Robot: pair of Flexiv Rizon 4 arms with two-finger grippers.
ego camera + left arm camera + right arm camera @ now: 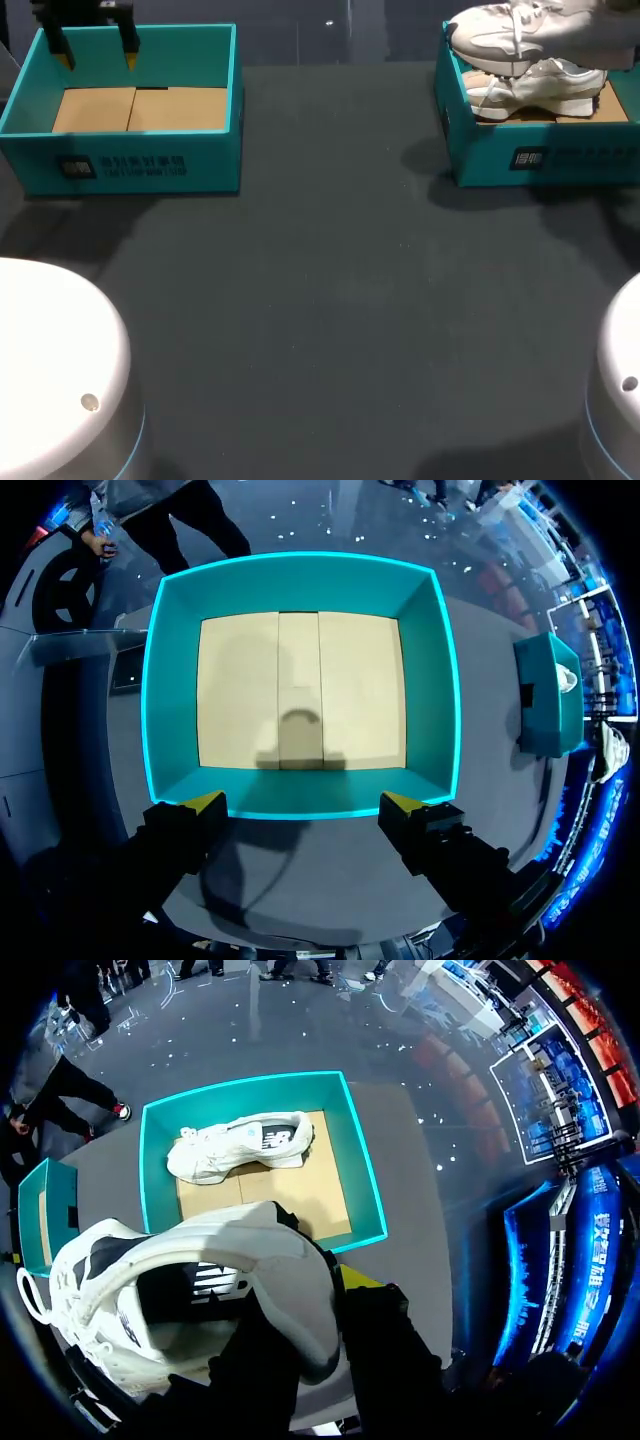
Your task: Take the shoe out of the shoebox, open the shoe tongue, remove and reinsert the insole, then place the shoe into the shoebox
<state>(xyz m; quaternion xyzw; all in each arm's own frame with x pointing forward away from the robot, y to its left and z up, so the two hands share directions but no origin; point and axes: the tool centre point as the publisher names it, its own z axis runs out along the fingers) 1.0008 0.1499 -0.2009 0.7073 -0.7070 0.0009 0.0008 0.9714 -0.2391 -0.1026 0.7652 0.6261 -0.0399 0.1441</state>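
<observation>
A white shoe (497, 35) hangs above the right teal shoebox (560, 155) at the table's far right. My right gripper (320, 1335) is shut on this shoe (180, 1300) at its heel collar, one finger inside and one outside, only one yellow tip showing. A second white shoe (240, 1147) stands upright on the cardboard floor of that shoebox (358, 1175), also seen in the head view as the second shoe (545, 88). My left gripper (97, 58) hovers open over the far-left box, nothing between its fingers (205, 802).
The left teal box (130, 160) stands at the far left, holding only its cardboard floor (300, 690). Both boxes sit near the table's far edge. The dark table top (330, 300) stretches between and in front of them.
</observation>
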